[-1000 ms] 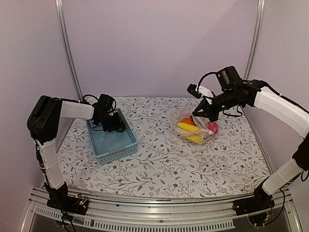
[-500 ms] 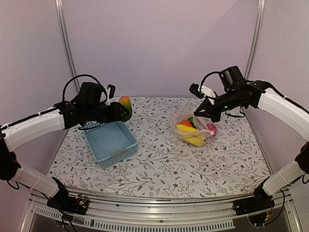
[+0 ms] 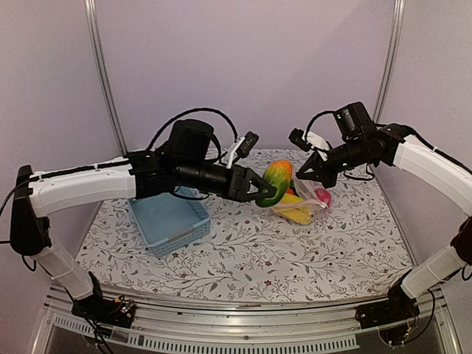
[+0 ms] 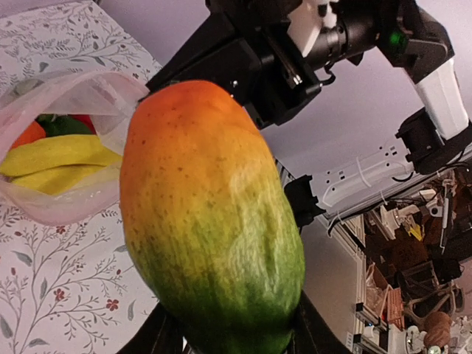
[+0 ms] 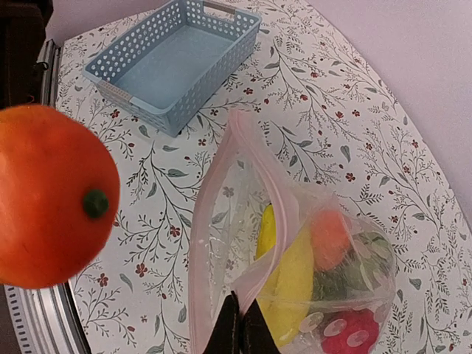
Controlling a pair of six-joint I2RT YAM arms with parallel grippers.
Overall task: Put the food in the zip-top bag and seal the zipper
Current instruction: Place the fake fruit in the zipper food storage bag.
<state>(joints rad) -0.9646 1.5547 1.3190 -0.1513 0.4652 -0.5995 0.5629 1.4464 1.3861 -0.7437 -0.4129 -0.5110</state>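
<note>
**Mango point(image 3: 276, 179) brought up to the held-open zip-top bag point(image 3: 306, 210)**

From the top view, the left hand point(image 3: 261, 194) was clamped on the mango's green end. It held the fruit just beside the bag's mouth at centre right, apparently lined up to go in. The right hand point(image 3: 304, 172) pinched the bag's upper edge, lifting it so the mouth gaped toward the left arm. Half a second earlier the mango hung above the far side of the blue basket point(image 3: 171, 221). It had since crossed the table point(image 3: 295, 258), and the right hand had barely shifted.

From the left wrist, the mango filled the frame. The open bag sat at upper left with a banana point(image 4: 59, 151) showing inside.

From the right wrist, the fingers were closed on the pinkish zipper point(image 5: 221, 192) rim at bottom centre. The banana, an orange point(image 5: 328, 236), a green piece point(image 5: 358, 269) and a red ball point(image 5: 354, 332) lay inside the bag. The mango's orange end loomed at the left edge.
</note>
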